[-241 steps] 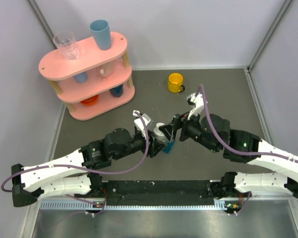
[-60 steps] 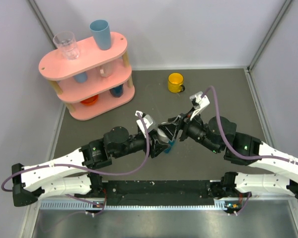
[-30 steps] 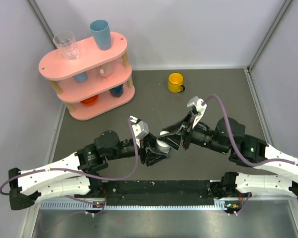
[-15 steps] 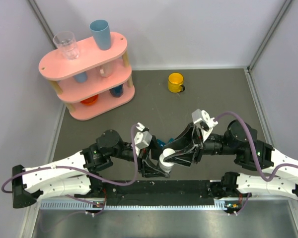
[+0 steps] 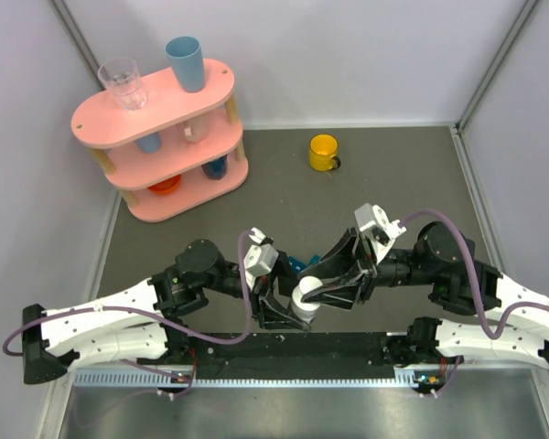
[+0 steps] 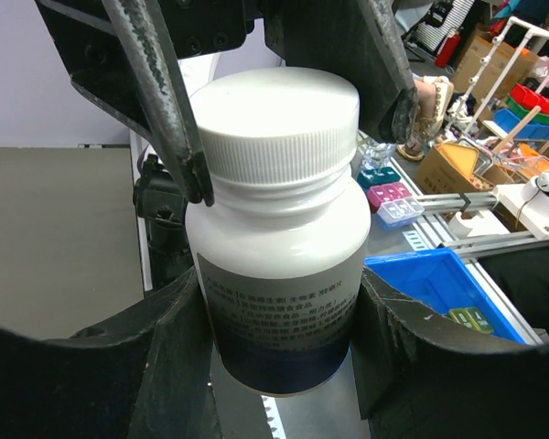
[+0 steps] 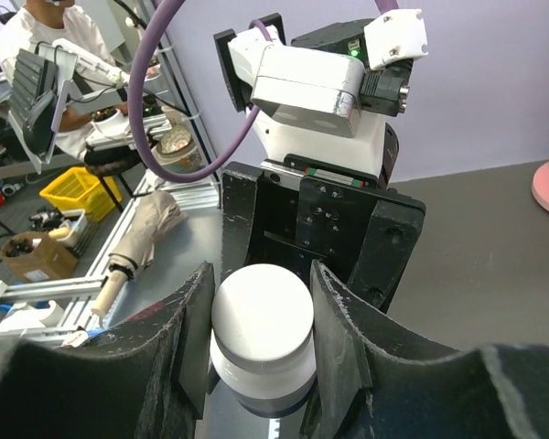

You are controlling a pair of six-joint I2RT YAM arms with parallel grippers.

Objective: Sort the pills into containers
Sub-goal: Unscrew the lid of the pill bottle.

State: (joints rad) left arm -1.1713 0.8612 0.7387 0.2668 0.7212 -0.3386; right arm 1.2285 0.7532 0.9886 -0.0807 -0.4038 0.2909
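White bottle (image 5: 302, 297) now nearer table's (image 5: 393, 183) front edge

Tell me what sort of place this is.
Probably a robotics lab's test cell: a grey table walled by plain panels, a pink shelf of cups staged as props, and, in the wrist views, a blue bin and a person beyond the table.

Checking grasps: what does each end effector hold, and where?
Left end effector clamps the white bottle by its body; right end effector clamps its cap.
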